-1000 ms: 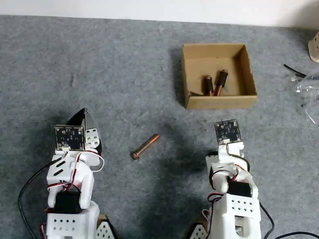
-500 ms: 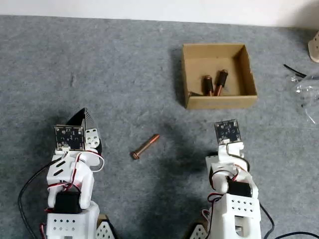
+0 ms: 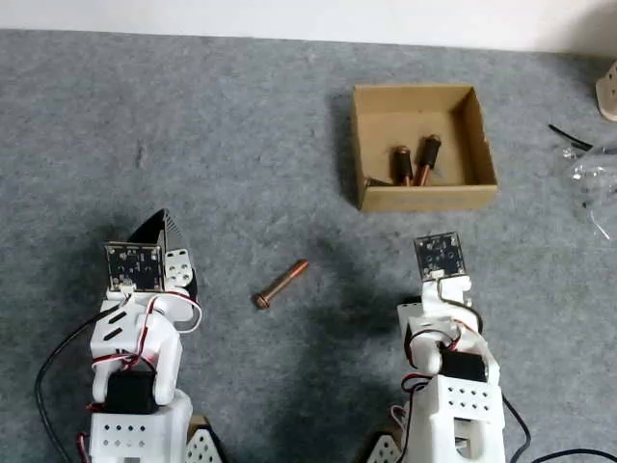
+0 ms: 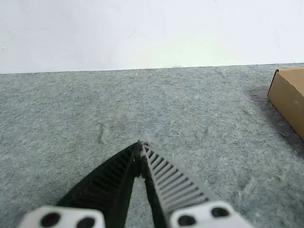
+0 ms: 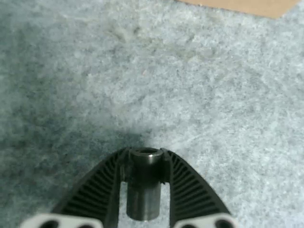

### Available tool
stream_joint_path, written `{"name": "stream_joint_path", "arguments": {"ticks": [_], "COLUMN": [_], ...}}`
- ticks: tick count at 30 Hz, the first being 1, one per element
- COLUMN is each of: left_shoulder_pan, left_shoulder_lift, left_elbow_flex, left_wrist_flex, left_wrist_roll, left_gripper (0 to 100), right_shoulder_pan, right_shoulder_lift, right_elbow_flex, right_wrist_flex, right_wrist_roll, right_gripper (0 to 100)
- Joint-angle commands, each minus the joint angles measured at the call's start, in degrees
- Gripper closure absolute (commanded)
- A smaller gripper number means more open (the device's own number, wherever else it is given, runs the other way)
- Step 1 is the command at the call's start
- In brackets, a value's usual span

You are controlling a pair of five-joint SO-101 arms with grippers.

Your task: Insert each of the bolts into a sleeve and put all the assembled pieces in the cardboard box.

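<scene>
A copper bolt (image 3: 281, 284) lies loose on the grey mat between the two arms. The cardboard box (image 3: 375, 198) stands farther back to the right and holds two assembled pieces (image 3: 402, 165) (image 3: 427, 158). My left gripper (image 4: 141, 145) is shut with nothing in it, its tips (image 3: 164, 224) raised well above the mat to the left of the bolt. My right gripper (image 5: 144, 154) is shut on a dark metal sleeve (image 5: 144, 190), held upright well short of the box's near wall (image 5: 237, 5).
Clear plastic and cables (image 3: 588, 164) lie at the right edge of the table. The box's corner (image 4: 289, 95) stands off to one side in the left wrist view. Open mat stretches around the bolt and behind the left arm.
</scene>
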Motion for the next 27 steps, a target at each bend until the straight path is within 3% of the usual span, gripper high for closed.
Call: {"name": "stream_joint_path", "arguments": {"ticks": [1, 13, 24, 27], "left_shoulder_pan": [0.92, 0.92, 0.66, 0.57], "left_shoulder_lift": [-0.66, -0.57, -0.31, -0.13], "left_elbow_flex": [1.10, 1.10, -4.00, -11.21], "left_wrist_flex": [-1.05, -1.05, -0.79, 5.19], "left_wrist_roll": [0.18, 0.18, 0.18, 0.18], "left_gripper": [99, 99, 99, 99], "right_shoulder_pan": [-0.40, 2.07, 2.15, 2.15], "right_shoulder_lift": [-0.75, 30.64, 38.64, 38.64], "right_elbow_flex": [-0.75, -14.20, -18.95, -18.95], "right_wrist_flex": [0.04, -4.09, -4.26, -4.26], "right_wrist_roll": [0.70, 1.41, 1.32, 1.32], "right_gripper": [99.4, 99.4, 99.4, 99.4]}}
